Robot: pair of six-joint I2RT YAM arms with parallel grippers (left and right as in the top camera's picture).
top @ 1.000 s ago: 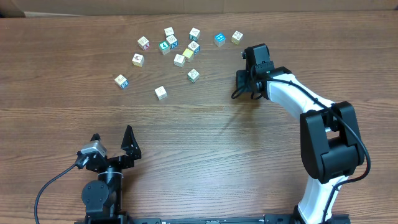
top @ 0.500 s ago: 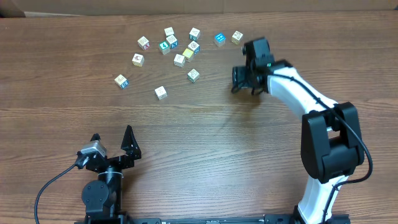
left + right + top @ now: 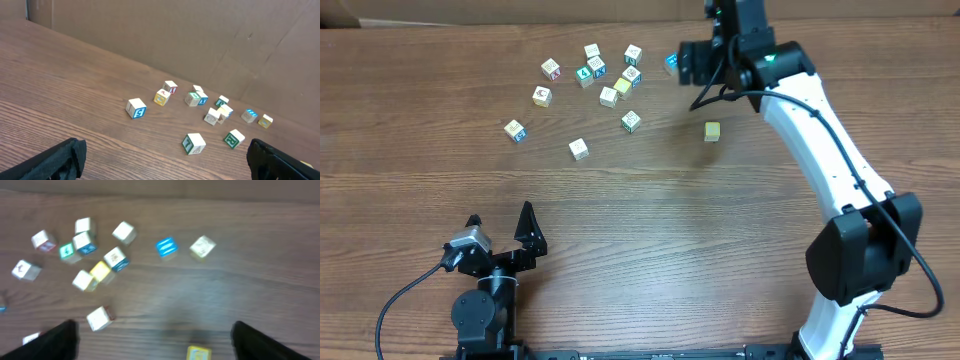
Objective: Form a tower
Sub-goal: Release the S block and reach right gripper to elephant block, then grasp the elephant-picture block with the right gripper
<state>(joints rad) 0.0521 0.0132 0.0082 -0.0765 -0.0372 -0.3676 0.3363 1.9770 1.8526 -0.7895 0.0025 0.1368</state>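
tower [image 3: 712, 131]: yellow top showing, alone on the desk [image 3: 650, 220], off to the side of the loose cubes [image 3: 607, 80] | right pincer [image 3: 153, 330]: was down over it a sec ago, now spread wide and backed off, so that block's placed, probably fetching another | left pincer [image 3: 500, 220]: parked, apart

- dark brown wood-grain table [image 3: 720, 220] filled most of every view, grain running left to right
- plain brown cardboard wall [image 3: 200, 30] stood along its far edge
- light was even, shadows soft
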